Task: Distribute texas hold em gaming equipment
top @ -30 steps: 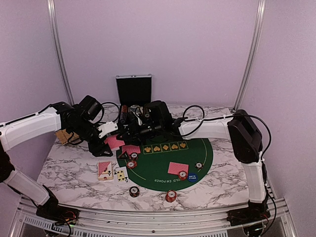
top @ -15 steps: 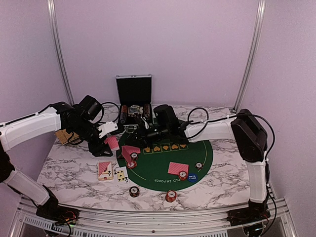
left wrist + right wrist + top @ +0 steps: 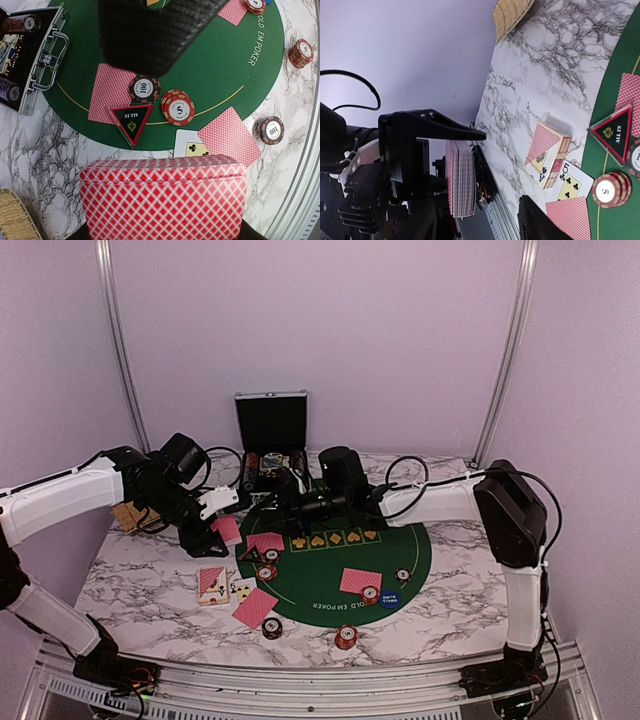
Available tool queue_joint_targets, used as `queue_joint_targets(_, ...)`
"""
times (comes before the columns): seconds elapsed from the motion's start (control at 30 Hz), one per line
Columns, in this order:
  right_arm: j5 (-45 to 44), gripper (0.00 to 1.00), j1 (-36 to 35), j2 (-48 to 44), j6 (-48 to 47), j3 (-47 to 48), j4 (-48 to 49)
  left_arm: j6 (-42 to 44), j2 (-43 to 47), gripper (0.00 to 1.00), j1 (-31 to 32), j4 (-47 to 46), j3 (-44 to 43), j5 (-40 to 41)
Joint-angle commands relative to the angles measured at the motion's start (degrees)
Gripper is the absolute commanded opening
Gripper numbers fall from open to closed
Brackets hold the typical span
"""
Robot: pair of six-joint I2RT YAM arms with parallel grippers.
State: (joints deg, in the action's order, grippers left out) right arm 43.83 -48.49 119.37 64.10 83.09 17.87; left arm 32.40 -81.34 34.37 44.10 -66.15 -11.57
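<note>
My left gripper (image 3: 224, 530) is shut on a deck of red-backed cards (image 3: 162, 200), held upright above the marble left of the green mat (image 3: 330, 610); the deck also shows in the right wrist view (image 3: 461, 177). My right gripper (image 3: 284, 496) is open and empty over the mat's far left, just right of the deck. A face-down card (image 3: 255, 606) lies at the mat's front left, partly over a 5 of clubs (image 3: 192, 147). A black triangular marker (image 3: 131, 120), a 100 chip (image 3: 144, 89) and a stack of 5 chips (image 3: 178, 107) sit by another face-down card (image 3: 111, 92).
An open silver-edged case (image 3: 271, 425) stands at the back with chips inside. A tan tray (image 3: 128, 515) sits far left. A card box (image 3: 212, 583) lies left of the mat. Chip stacks (image 3: 272, 627) (image 3: 346, 636) sit near the front; a card (image 3: 360, 581), chip and blue disc (image 3: 389, 599) lie on the mat.
A face-down card now lies at the mat's front left, by the 5 of clubs. My right gripper has drawn back to the right, away from the deck. The left arm has held still.
</note>
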Motion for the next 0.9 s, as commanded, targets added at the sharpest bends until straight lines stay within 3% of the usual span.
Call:
queue_joint_targets(0.0,-0.01,0.59,-1.96,1.86,-3.89,7.52,-4.78,0.47,1.02,0.00,-0.27,0.00,-0.85,-1.21)
queue_joint_targets(0.1,0.40,0.65,-3.05,4.89,-4.36,10.94,-6.90,0.35,1.06,0.00,-0.27,0.11,-1.14,-1.17)
queue_joint_targets(0.3,1.17,0.66,-4.10,6.43,-2.64,11.16,-4.59,0.48,1.41,0.00,-0.27,0.05,-0.91,-0.94)
queue_joint_targets(0.63,0.83,0.74,-2.23,-1.17,-4.18,0.58,-2.62,0.82,1.46,0.00,-0.27,0.11,-0.38,-0.75)
queue_joint_targets(0.87,1.59,0.79,-3.30,1.98,-4.61,5.29,-4.36,0.61,1.09,0.00,-0.27,0.07,-0.65,-1.26)
